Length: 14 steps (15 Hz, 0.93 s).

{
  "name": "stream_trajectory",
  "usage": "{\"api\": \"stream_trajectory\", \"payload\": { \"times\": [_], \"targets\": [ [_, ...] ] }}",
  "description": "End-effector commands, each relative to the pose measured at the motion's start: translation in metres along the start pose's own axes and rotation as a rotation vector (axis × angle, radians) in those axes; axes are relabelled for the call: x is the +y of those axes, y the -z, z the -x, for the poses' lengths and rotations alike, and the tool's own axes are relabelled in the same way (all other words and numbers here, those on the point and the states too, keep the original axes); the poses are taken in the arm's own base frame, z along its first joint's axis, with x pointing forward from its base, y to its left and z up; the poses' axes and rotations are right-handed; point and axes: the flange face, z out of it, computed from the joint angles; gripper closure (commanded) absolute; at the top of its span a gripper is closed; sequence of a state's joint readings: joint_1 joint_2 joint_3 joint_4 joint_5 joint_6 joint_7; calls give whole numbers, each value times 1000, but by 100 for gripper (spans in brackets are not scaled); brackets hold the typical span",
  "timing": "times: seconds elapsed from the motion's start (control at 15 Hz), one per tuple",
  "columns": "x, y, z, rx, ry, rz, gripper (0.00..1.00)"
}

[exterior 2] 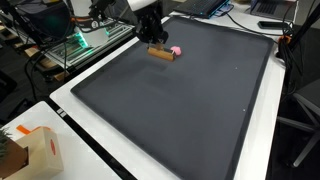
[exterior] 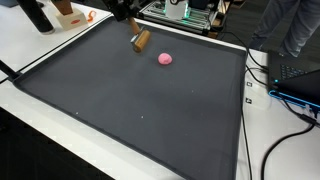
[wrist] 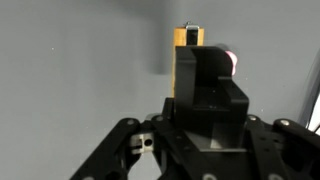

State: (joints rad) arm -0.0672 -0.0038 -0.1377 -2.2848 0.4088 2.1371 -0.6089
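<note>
Reading an exterior view left to right: white table [exterior: 40, 130], dark mat [exterior: 120, 110] on top. Then gripper [exterior: 130, 22] over the mat's far edge, wooden block [exterior: 141, 40] directly below the fingers. Pink ball [exterior: 165, 59] near on the right, not touching the block.

Wooden block: short rectangular stick, tan-brown, plain faces, darker on the shaded side. Tilted here, upper end toward the gripper.

Same order in an exterior view: cardboard box [exterior 2: 35, 150] at near left, off the mat. Further along, gripper [exterior 2: 152, 40] with the block [exterior 2: 160, 53] held long-side across close under it. Pink ball [exterior 2: 176, 50] just beside the block's right end in the picture, not touching it.

Wrist view: dark fingers [wrist: 205, 85] filling centre frame, block's yellow-tan end [wrist: 186, 36] sticking out past them. Pink ball [wrist: 233, 62] peeking out on the right behind the fingers.

Gripper state: closed on the block. Fingers right at the block, clamped on it. Block lifted off the mat.
</note>
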Motion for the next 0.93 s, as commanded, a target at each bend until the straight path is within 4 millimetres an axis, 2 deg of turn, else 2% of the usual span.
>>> {"api": "stream_trajectory", "payload": {
  "times": [0.0,0.4,0.87],
  "targets": [
    [13,-1,1,-11,29,-62,76],
    [23,-10,7,-32,45,-120,76],
    [13,-11,7,-20,34,-159,76]
  ]
}}
